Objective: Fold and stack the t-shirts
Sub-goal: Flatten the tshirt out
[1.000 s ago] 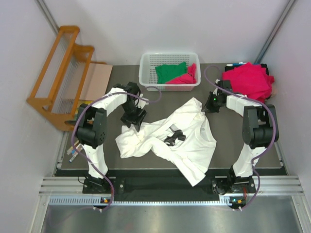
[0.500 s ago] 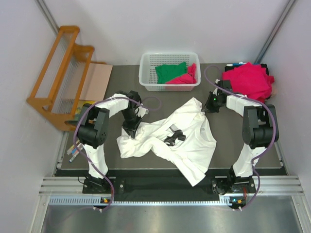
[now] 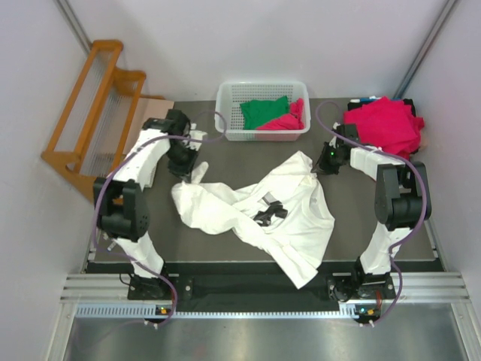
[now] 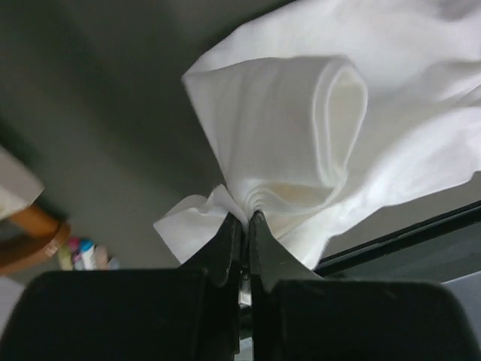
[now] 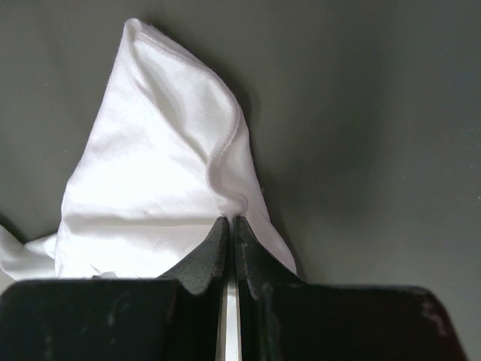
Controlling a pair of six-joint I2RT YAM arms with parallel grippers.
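A large white t-shirt (image 3: pixel 289 218) with a small black chest print lies crumpled across the middle of the dark table. My left gripper (image 3: pixel 188 167) is shut on its left end, where the white cloth (image 4: pixel 285 135) bunches above the fingertips. On the shirt's upper right corner my right gripper (image 3: pixel 319 167) is shut, a hemmed white corner (image 5: pixel 165 173) pinched between its fingertips. A green t-shirt (image 3: pixel 264 111) and a crimson-pink one (image 3: pixel 285 120) lie in the white basket (image 3: pixel 225 113). Several crimson-pink t-shirts (image 3: pixel 383 124) are piled at the back right.
An orange wooden rack (image 3: pixel 90 113) stands at the left beyond the table, with a brown board (image 3: pixel 150 124) beside it. Pens (image 3: pixel 113 237) lie by the table's left edge.
My left gripper has closed on the white t-shirt's left end and pulled it left and back toward the rack, stretching the cloth. The right arm has stayed put.
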